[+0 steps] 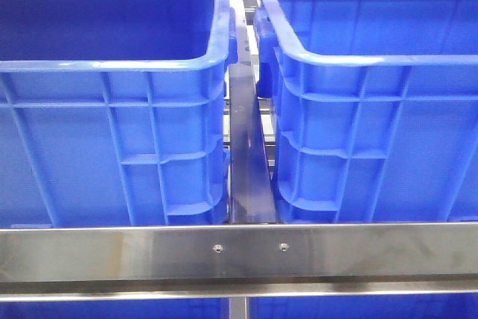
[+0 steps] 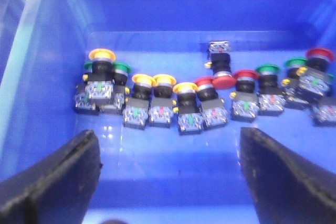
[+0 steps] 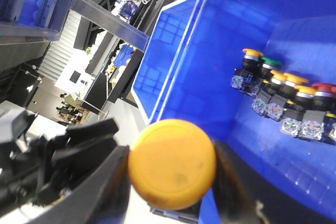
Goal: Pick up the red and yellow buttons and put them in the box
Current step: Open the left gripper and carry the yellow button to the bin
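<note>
1. In the front view you see two large blue plastic crates, the left crate [image 1: 112, 110] and the right crate [image 1: 373, 110], standing side by side on a steel frame [image 1: 239, 252], with a narrow steel rail [image 1: 246, 155] running away from you between them. Neither arm shows here, and the crate walls hide whatever lies inside, so you cannot judge the buttons from this view.

2. In the left wrist view, the left gripper [image 2: 168, 177] hangs over a blue bin floor [image 2: 168, 145] with its two dark fingers [image 2: 52, 182] spread wide and nothing between them. Beyond the fingers a row of push buttons [image 2: 199, 98] sits along the base of the bin wall, with yellow, red and green caps mixed. The wide spread likely readies it to straddle one cap; a yellow-capped button [image 2: 185, 106] sits near the centre line.

3. In the right wrist view, the right gripper [image 3: 170, 174] is clamped on a round yellow-capped button [image 3: 172, 163], cap facing the camera, held above the rim of a blue bin [image 3: 210, 77]. More buttons lie in a row [image 3: 283, 103] on that bin's floor. Which crate this is, you cannot tell.
</note>
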Tool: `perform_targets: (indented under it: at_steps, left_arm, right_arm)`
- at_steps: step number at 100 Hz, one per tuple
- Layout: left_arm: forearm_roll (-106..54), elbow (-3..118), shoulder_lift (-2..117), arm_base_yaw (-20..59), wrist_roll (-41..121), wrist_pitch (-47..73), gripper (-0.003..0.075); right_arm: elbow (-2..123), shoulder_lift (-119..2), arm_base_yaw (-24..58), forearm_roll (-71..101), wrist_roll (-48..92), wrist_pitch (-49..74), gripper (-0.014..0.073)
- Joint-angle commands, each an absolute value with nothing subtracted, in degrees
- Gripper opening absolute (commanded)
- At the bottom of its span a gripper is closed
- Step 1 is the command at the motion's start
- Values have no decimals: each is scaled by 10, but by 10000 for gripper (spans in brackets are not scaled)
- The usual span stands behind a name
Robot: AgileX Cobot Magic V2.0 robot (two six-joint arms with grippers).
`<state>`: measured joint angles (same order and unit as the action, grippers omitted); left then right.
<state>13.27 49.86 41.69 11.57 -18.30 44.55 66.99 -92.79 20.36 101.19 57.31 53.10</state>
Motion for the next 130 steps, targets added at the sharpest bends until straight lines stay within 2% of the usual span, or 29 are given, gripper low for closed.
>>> perform_targets:
  at_steps: [1, 15, 22, 29, 30, 42, 43, 44, 49, 76, 106, 130]
  left_arm:
    - [134, 492, 372, 113, -189, 402, 494]
    - [134, 461, 305, 113, -189, 405, 487]
    - [134, 452, 279, 113, -189, 411, 436]
    - [134, 444, 257, 113, -189, 414, 339]
    - [134, 443, 254, 113, -189, 414, 304]
    - [134, 431, 227, 113, -189, 411, 86]
    - [134, 431, 225, 113, -189, 411, 86]
    - [134, 429, 223, 113, -189, 411, 48]
    - [134, 425, 217, 113, -189, 410, -18]
    - [139, 418, 211, 113, -189, 409, -19]
    - [139, 418, 211, 113, -189, 409, -19]
    - [139, 418, 211, 113, -189, 409, -19]
  right_arm:
    - [689, -905, 200, 1058, 583, 547, 170]
    - [689, -905, 200, 1058, 583, 545, 170]
    - [689, -905, 200, 1058, 583, 545, 170]
    - [689, -905, 200, 1058, 583, 543, 170]
    - [689, -905, 200, 1058, 583, 543, 170]
    - [689, -905, 200, 1058, 583, 531, 170]
    - [689, -905, 200, 1058, 583, 530, 170]
    - [689, -905, 200, 1058, 583, 530, 170]
    - [689, -905, 200, 1058, 583, 521, 170]
    - [688, -905, 149, 1058, 582, 517, 170]
    - [688, -905, 12, 1056, 555, 545, 170]
    - [685, -905, -102, 991, 510, 545, 170]
